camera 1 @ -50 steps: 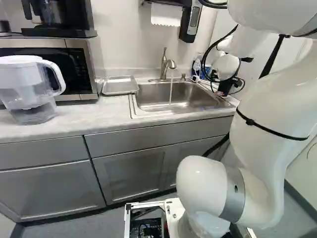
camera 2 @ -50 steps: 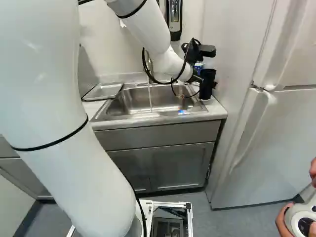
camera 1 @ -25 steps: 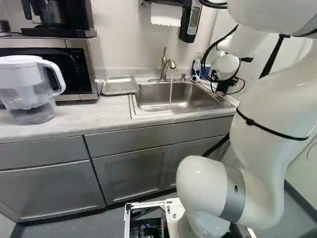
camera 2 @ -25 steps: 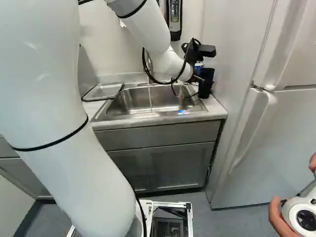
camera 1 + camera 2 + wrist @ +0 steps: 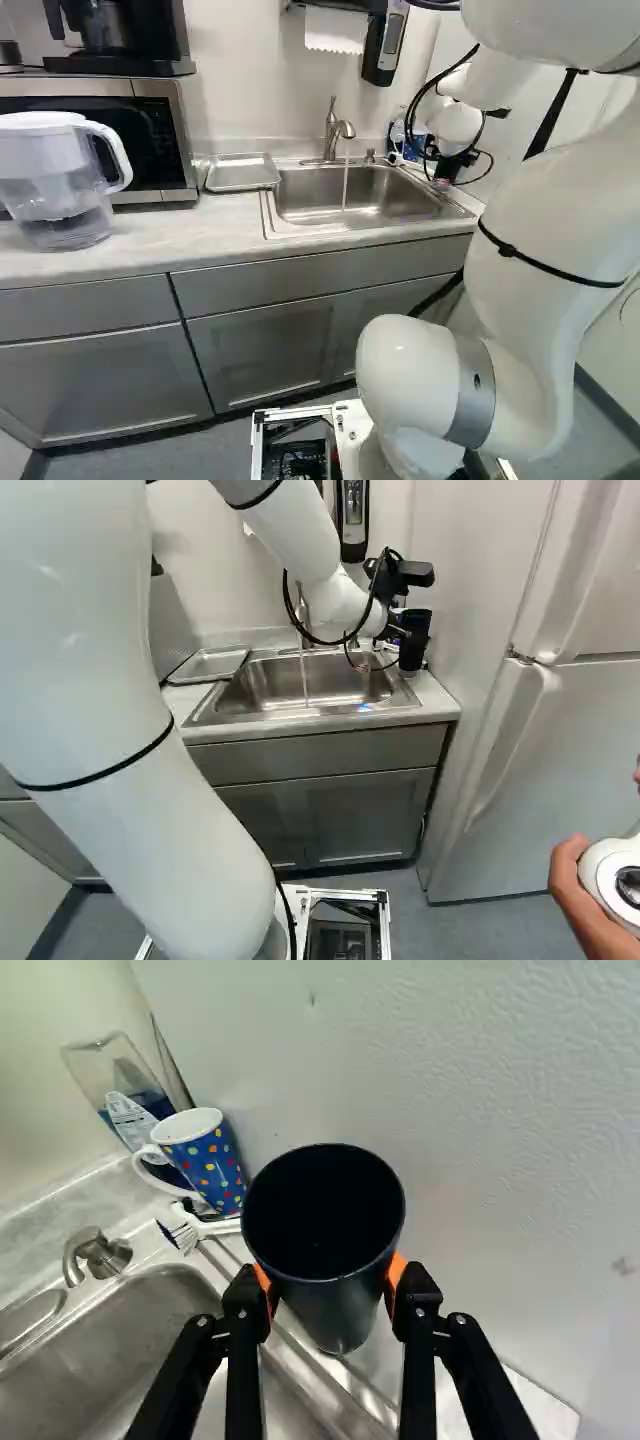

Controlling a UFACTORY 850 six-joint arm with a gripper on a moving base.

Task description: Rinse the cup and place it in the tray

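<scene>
The black two-finger gripper (image 5: 330, 1288) stands parted by a cup's width, its orange pads (image 5: 397, 1276) pressing from two sides on a tall black cup (image 5: 338, 1315). The cup is upright, mouth open, between the fingers; whether its base touches the counter, I cannot tell. Close beside the gripper is the stainless steel sink (image 5: 130, 1345), and on its other side a pale textured panel (image 5: 490, 1120). A little ahead lie a white-handled brush (image 5: 222, 1227) and a blue mug with coloured dots (image 5: 212, 1165). Further off, over the sink, the brushed-metal faucet (image 5: 332, 130) runs a thin stream of water (image 5: 346, 185). Farthest, across the sink from the gripper, sits the shallow metal tray (image 5: 242, 173).

The step in hand looks like bringing the cup to be rinsed. The next move calls for raising it over the sink rim, clear of mug and brush, then in under the stream, grip kept firm.
</scene>
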